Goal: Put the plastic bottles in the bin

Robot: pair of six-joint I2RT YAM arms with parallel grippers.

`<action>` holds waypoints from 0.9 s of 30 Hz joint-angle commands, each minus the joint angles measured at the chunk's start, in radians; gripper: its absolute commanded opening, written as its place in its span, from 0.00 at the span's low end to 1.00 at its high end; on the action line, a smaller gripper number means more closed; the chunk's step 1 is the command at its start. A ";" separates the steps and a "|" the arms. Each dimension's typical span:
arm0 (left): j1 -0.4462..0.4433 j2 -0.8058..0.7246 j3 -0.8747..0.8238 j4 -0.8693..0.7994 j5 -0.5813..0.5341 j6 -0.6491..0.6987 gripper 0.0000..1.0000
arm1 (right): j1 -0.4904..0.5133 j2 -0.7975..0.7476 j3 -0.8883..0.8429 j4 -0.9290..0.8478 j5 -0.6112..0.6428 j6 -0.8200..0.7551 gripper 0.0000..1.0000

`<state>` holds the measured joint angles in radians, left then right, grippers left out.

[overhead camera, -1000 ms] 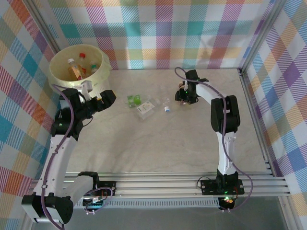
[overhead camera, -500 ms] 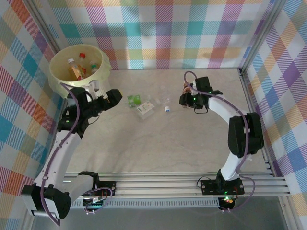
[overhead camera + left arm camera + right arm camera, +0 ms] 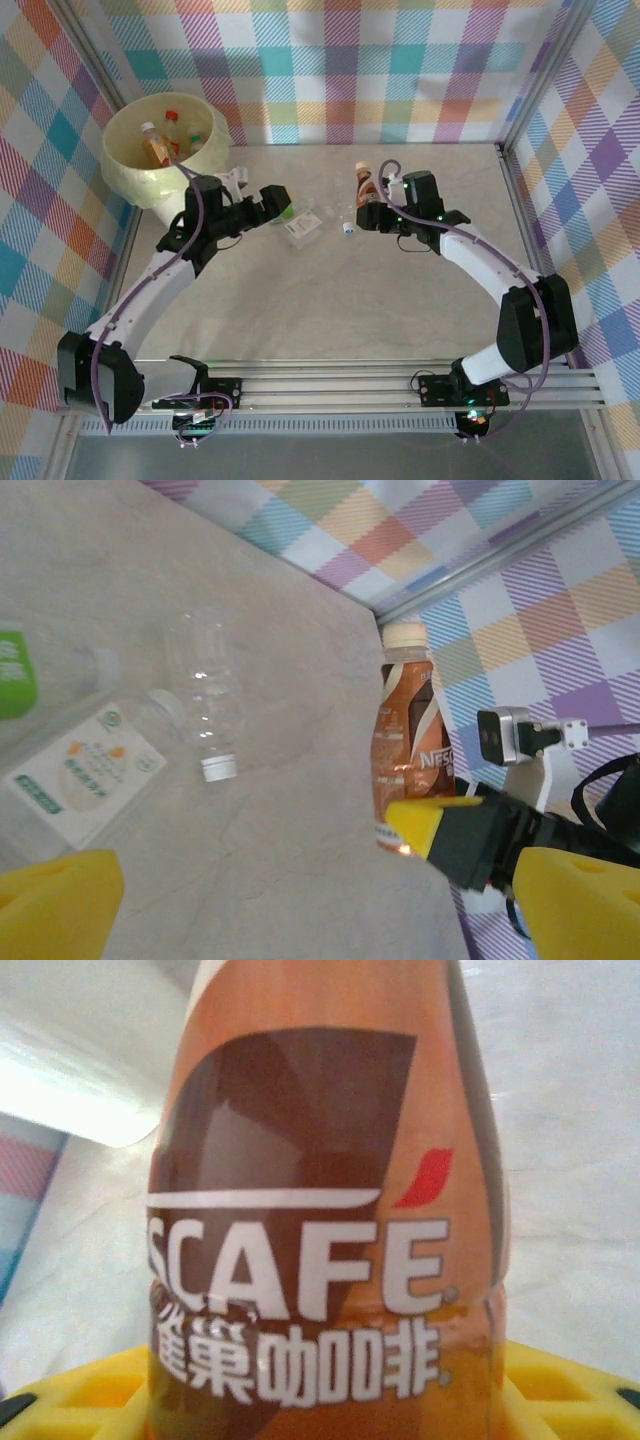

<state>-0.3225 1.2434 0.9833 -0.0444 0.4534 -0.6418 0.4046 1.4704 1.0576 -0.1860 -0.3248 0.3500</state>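
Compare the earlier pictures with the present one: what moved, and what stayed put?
The left jaws, open, swung right from beside the bin to the loose bottles. The right jaws, shut on the brown coffee bottle, carried it a little left. Nothing was newly gripped or released. The bin, the binned bottles and the loose bottles stayed put.
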 commanded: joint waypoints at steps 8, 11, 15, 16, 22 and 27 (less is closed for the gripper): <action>-0.125 0.146 0.066 0.219 -0.039 -0.148 1.00 | 0.079 -0.032 0.001 0.085 -0.210 -0.050 0.42; -0.160 0.176 0.099 0.232 -0.042 -0.142 1.00 | 0.081 -0.028 0.016 0.092 -0.263 -0.055 0.42; -0.182 0.213 0.147 0.215 -0.069 -0.132 1.00 | 0.090 -0.028 0.038 0.097 -0.337 -0.062 0.42; -0.184 0.222 0.157 0.216 -0.077 -0.138 1.00 | 0.092 -0.029 0.044 0.097 -0.352 -0.067 0.41; -0.200 0.277 0.202 0.247 -0.026 -0.165 0.93 | 0.099 -0.036 0.063 0.089 -0.382 -0.063 0.42; -0.241 0.294 0.234 0.231 0.040 -0.135 0.84 | 0.098 -0.039 0.068 0.124 -0.406 -0.037 0.43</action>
<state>-0.5312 1.5360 1.1755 0.1635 0.4370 -0.7940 0.4980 1.4628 1.0924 -0.1127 -0.6765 0.3069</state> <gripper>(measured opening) 0.852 0.560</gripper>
